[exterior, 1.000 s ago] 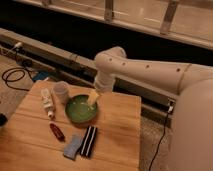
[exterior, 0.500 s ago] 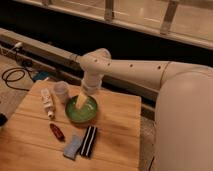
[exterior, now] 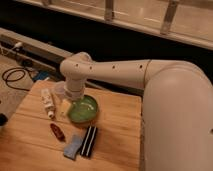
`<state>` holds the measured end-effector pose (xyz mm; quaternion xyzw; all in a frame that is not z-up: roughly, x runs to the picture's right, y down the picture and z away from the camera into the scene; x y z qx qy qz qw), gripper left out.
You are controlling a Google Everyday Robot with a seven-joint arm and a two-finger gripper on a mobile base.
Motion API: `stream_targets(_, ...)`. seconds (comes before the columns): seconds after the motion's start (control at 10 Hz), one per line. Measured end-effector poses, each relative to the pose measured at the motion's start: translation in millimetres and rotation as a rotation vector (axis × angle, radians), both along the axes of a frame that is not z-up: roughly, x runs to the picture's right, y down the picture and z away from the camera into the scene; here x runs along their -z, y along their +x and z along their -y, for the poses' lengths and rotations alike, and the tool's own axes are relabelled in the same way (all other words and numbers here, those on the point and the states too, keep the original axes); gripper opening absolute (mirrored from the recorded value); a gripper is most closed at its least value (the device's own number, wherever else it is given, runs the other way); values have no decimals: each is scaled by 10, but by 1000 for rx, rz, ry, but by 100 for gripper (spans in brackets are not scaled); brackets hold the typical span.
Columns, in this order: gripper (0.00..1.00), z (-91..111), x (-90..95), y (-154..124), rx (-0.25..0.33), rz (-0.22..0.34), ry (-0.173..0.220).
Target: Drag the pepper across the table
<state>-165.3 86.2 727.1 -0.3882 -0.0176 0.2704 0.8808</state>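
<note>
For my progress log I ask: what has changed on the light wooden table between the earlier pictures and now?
The gripper, open and empty, moved from above the round green bowl toward the white tube-like bottle. Nothing was taken hold of. The small dark red pepper, bowl and bottle stayed in place.

Over the surface, the gripper hangs mid-left between bottle and bowl; the pepper lies lower left, below them.

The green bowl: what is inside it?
The green bowl looks empty where visible. The arm covers its back-left rim; the gripper hangs beside that rim, above the table.
</note>
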Motion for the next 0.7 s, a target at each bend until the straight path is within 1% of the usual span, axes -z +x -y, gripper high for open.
stream_targets(0.5, 80, 11, -5, 23, -2, -3, 1)
stream_targets(0.7, 80, -9, -56, -15, 17, 13, 0)
